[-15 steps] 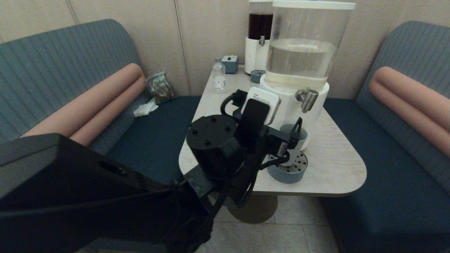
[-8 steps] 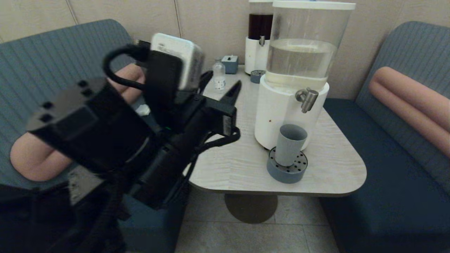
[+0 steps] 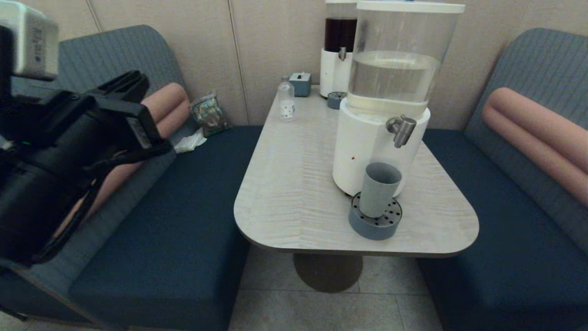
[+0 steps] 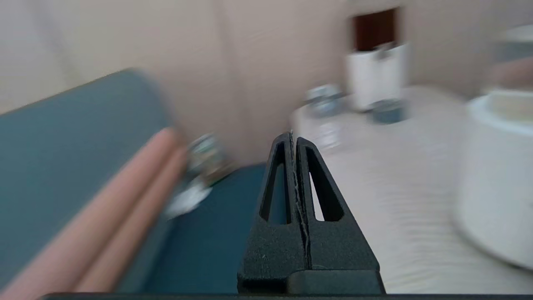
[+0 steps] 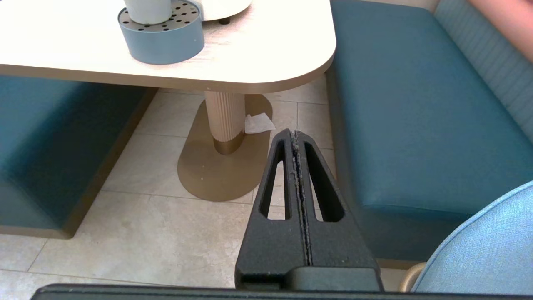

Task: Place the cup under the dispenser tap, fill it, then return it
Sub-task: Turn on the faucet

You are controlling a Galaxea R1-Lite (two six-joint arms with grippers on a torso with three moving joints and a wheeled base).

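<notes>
The grey-blue cup [image 3: 379,188] stands upright on the round perforated tray [image 3: 375,224], directly below the brushed-metal dispenser tap [image 3: 402,129] of the big clear-tank dispenser [image 3: 367,151]. Nothing holds it. My left gripper [image 3: 134,82] hangs far to the left over the left bench, well away from the table; its fingers [image 4: 283,175] are pressed together and empty. My right gripper [image 5: 294,134] is shut and empty, high above the floor off the table's near right corner. From there the cup's bottom [image 5: 148,8] and the tray [image 5: 162,41] show beyond it.
A slimmer dark-tank dispenser [image 3: 339,50], a small clear bottle [image 3: 286,102] and a small grey box [image 3: 300,83] stand at the table's far end. Blue benches [image 3: 183,202] flank the table [image 3: 294,184]. The table's pedestal [image 5: 225,121] stands on the tiled floor.
My left arm has swung away from the cup and off the table, leftward and up over the bench. The cup has stayed on the tray under the tap.
</notes>
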